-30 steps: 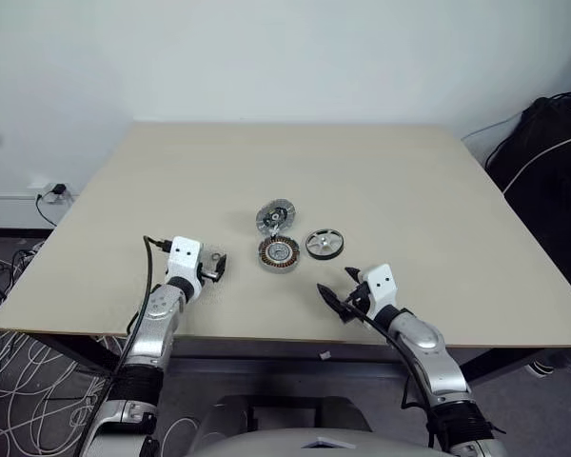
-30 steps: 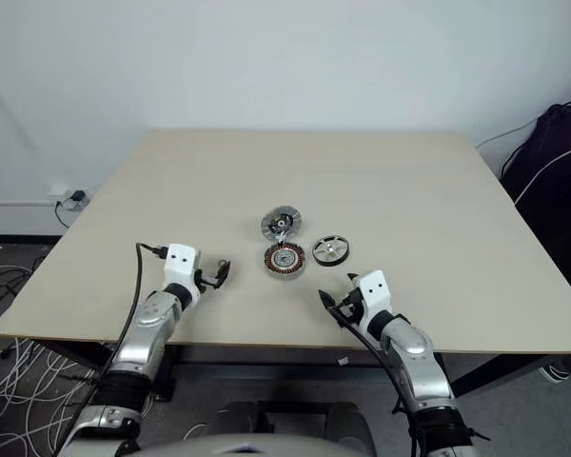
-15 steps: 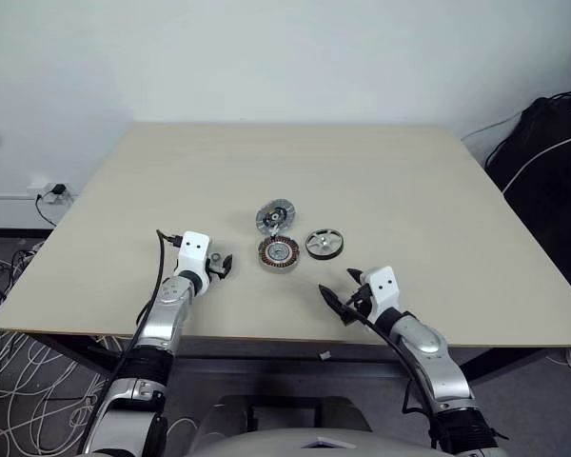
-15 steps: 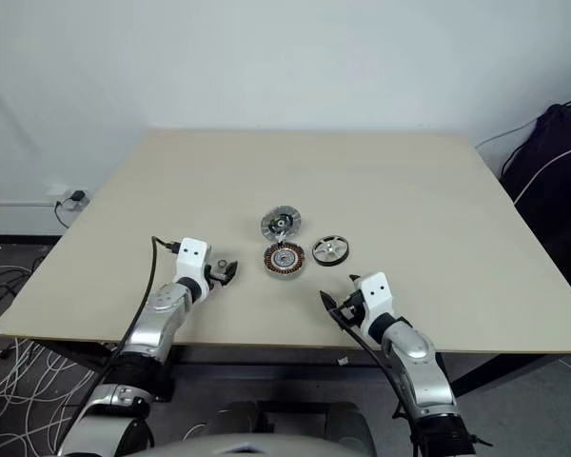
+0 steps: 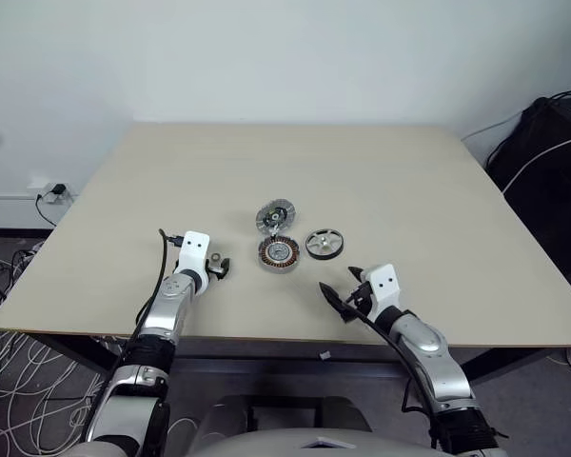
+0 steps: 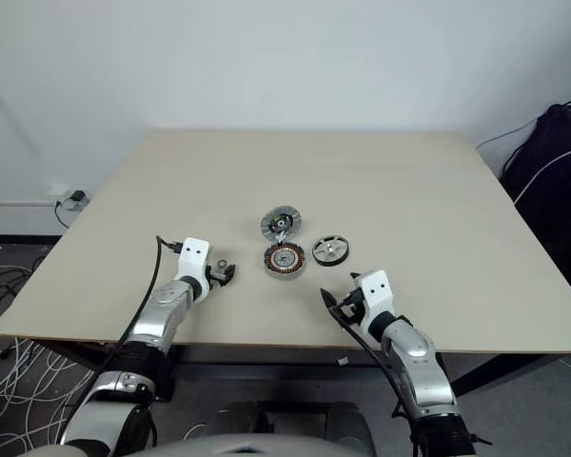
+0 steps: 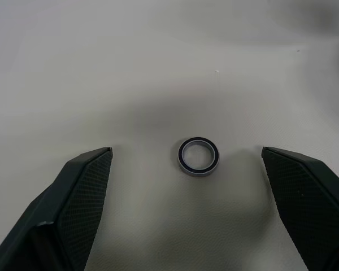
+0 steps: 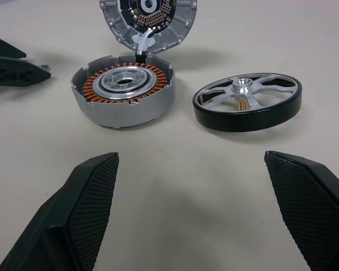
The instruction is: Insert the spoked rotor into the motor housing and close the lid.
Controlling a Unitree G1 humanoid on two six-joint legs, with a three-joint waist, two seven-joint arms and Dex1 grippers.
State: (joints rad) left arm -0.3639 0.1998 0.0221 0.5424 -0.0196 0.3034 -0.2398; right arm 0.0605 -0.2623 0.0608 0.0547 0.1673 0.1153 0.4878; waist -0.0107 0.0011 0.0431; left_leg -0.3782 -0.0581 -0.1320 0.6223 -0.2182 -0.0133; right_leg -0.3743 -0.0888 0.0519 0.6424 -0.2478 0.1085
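The spoked rotor, with a dark rim and silver spokes, lies flat at the table's middle, to the right of the motor housing. The housing shows its copper windings around a silver centre. Just behind it, the ribbed silver lid stands tilted up, and a short cable joins the two. My left gripper is open low over the table, left of the housing. A tiny thin ring lies between its fingertips. My right gripper is open and empty, in front of the rotor and apart from it.
The beige table has bare room all around the parts. Its front edge runs just below both grippers. A black bag stands off the table's right side, and cables lie on the floor at the left.
My left gripper has moved a little forward and down toward the table and tipped downward. The right arm and the parts have kept still.
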